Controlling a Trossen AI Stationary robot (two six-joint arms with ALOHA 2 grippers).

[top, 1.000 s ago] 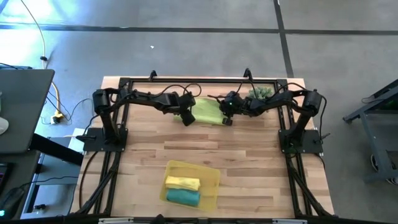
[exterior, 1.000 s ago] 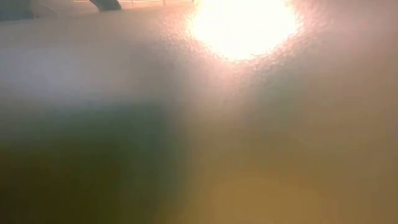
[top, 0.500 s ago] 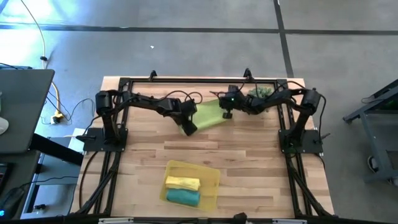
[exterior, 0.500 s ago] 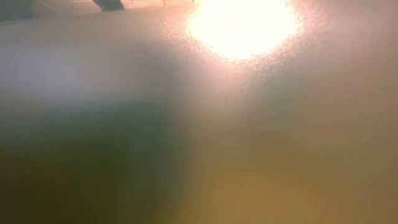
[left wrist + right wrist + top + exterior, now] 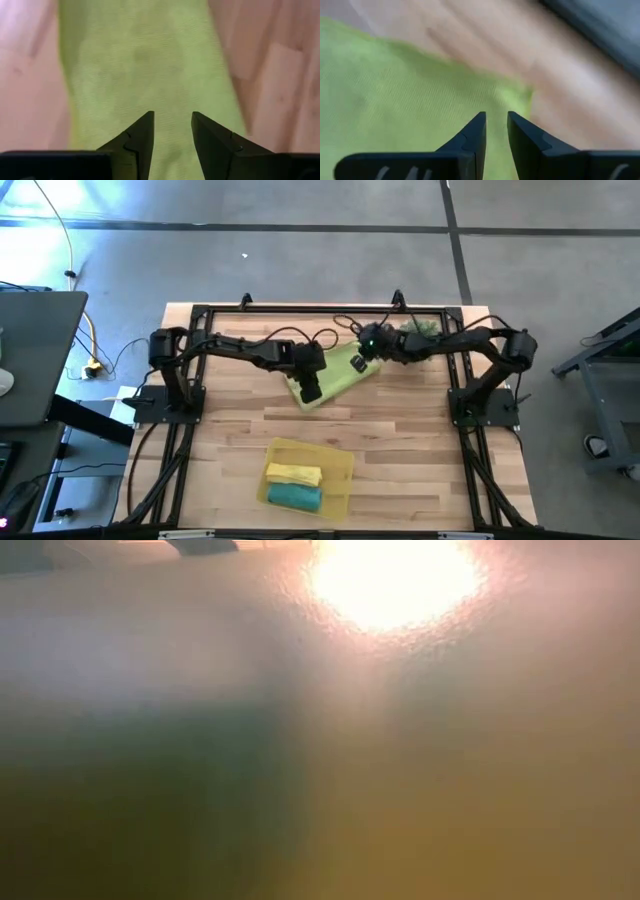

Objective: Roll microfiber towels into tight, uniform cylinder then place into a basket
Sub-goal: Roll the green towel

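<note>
A wooden tabletop (image 5: 400, 450) stands on a grey floor (image 5: 300, 260). A spiky green plant (image 5: 420, 328) sits near the tabletop's far edge.

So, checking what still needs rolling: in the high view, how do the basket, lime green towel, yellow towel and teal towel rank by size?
1. basket, largest.
2. lime green towel, spread on the table.
3. yellow towel and teal towel, both rolled in the basket; they look alike, so I won't rank them.

Robotics lab or workshop, bare grey concrete floor (image 5: 300, 260), wooden counter (image 5: 400, 450) in black frame, trailing yellow cable (image 5: 72, 255), laptop (image 5: 35, 355) alongside
</note>
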